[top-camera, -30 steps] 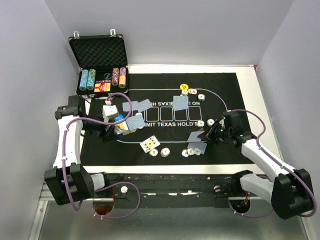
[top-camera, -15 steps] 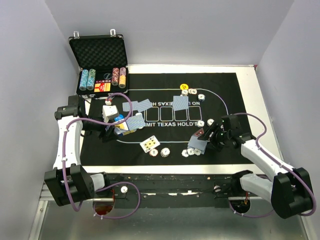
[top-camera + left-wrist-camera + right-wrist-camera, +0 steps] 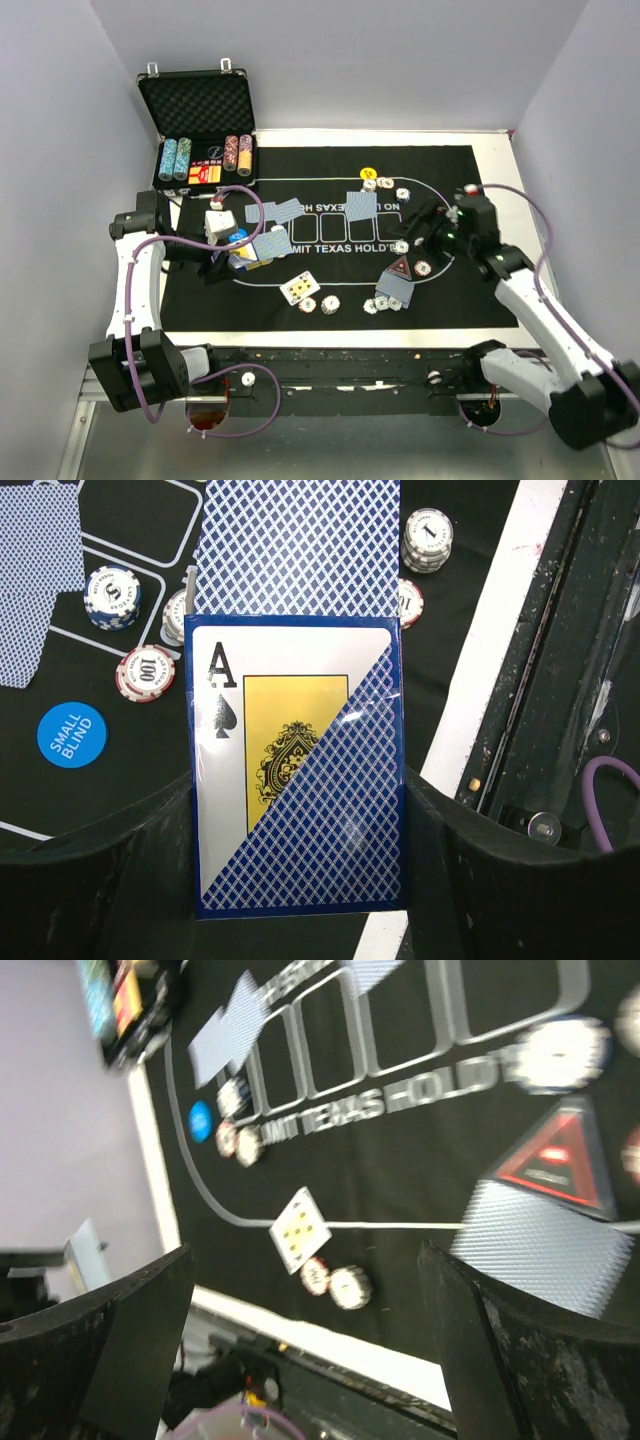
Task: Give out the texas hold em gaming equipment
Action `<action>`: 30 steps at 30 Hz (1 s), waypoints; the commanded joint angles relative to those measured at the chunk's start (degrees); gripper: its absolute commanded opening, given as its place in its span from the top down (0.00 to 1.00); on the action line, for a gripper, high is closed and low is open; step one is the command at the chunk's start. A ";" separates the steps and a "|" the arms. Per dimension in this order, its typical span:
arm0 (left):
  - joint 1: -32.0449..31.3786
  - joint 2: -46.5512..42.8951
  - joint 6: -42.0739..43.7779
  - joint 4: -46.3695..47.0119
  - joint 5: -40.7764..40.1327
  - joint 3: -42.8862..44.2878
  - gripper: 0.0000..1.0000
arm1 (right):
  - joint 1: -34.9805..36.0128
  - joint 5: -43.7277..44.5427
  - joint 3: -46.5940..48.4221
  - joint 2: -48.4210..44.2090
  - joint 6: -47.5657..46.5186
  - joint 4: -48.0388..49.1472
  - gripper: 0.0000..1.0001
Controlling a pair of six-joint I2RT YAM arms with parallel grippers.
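Note:
My left gripper [image 3: 222, 262] is shut on a blue-backed pack of playing cards [image 3: 297, 770] with an ace of spades on its face, held over the mat's left side. Below it lie a blue-backed card [image 3: 297, 540], poker chips [image 3: 110, 592] and a blue button [image 3: 72, 734]. My right gripper [image 3: 420, 232] is open and empty, raised above the mat's right side. The dark red triangular marker [image 3: 400, 268] rests on the edge of blue-backed cards [image 3: 393, 287]; the right wrist view shows this marker [image 3: 553, 1160] and a face-up card [image 3: 298, 1230]. A yellow button [image 3: 368, 172] sits far back.
The black mat [image 3: 450, 290] covers the table. An open metal case [image 3: 200, 105] with chip stacks stands at the far left. More blue-backed cards [image 3: 360, 205] and chips [image 3: 328, 303] are scattered over the mat. Grey walls close in both sides.
My right gripper opened, let go of the red triangular marker by the blue-backed cards, and rose away to the far right. The left arm has not moved.

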 commanded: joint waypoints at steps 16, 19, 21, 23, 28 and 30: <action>-0.25 -0.45 0.38 -16.04 4.08 1.88 0.88 | 28.35 -14.55 25.44 34.52 1.32 26.05 0.00; -0.34 -0.63 0.47 -16.04 4.00 1.62 0.88 | 30.11 -14.81 26.32 37.87 1.67 26.48 0.00; -0.25 -0.63 0.38 -16.04 4.08 1.80 0.88 | 31.08 -15.17 26.58 39.54 2.11 27.19 0.00; -0.25 -0.72 0.38 -16.04 4.17 1.88 0.88 | 32.13 -15.78 26.76 40.68 2.81 28.24 0.02; -0.25 -0.89 0.20 -16.04 4.17 1.97 0.88 | 32.75 -16.66 26.15 42.53 5.27 31.14 0.18; -0.34 -0.89 0.29 -16.04 4.08 1.97 0.88 | 32.75 -16.66 25.80 42.62 6.06 32.02 0.25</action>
